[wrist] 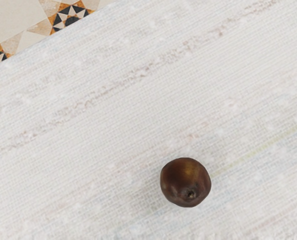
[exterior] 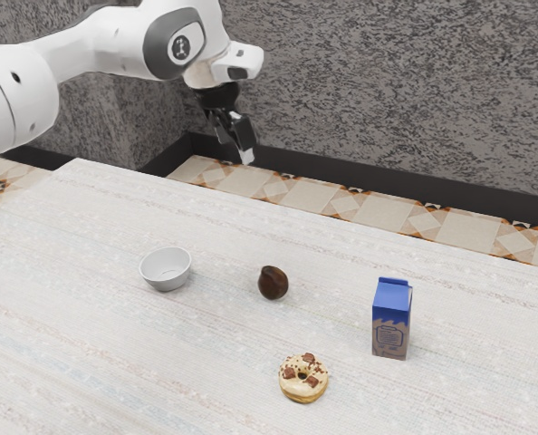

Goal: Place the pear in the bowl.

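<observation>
My gripper [exterior: 235, 150] is high above the table's far side in the exterior view, its two fingers apart with nothing between them. The dark brown pear [exterior: 273, 284] rests on the table, well below the gripper. From the wrist camera, the same pear [wrist: 185, 182] is seen from above, with a small dark spot at one end. A small light grey bowl [exterior: 167, 283] stands upright to the pear's left in the exterior view, apart from it, and nothing is visible inside.
A blue and brown carton [exterior: 391, 319] stands on the table [exterior: 97, 335], toward the exterior view's right. A frosted donut [exterior: 303, 378] with brown pieces lies nearer the camera than the pear. Beyond the table's far edge are a tiled floor and a grey wall.
</observation>
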`<state>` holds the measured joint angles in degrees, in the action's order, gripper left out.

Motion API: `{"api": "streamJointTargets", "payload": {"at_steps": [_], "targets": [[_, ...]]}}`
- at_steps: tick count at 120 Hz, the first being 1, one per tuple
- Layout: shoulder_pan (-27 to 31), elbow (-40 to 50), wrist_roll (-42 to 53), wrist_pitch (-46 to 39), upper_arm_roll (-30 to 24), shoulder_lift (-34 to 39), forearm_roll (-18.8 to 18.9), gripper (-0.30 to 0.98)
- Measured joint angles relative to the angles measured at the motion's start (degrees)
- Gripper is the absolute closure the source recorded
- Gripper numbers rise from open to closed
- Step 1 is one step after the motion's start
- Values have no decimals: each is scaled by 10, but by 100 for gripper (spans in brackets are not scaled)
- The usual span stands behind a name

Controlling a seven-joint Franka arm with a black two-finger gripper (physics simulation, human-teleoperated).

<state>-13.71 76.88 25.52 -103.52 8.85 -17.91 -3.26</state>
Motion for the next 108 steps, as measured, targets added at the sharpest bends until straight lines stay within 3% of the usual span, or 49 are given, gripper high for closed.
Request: {"api": "streamJointTargets", "payload": {"at_steps": [17,45,65,108], "targets": [[6,11,24,36,-13,-16,22,1],[11,76,45,49,-17,-75,-33,0],[10,130,49,-6,-17,-83,-79,0],[11,132,21,-140,-13,-166,-155,0]]}}
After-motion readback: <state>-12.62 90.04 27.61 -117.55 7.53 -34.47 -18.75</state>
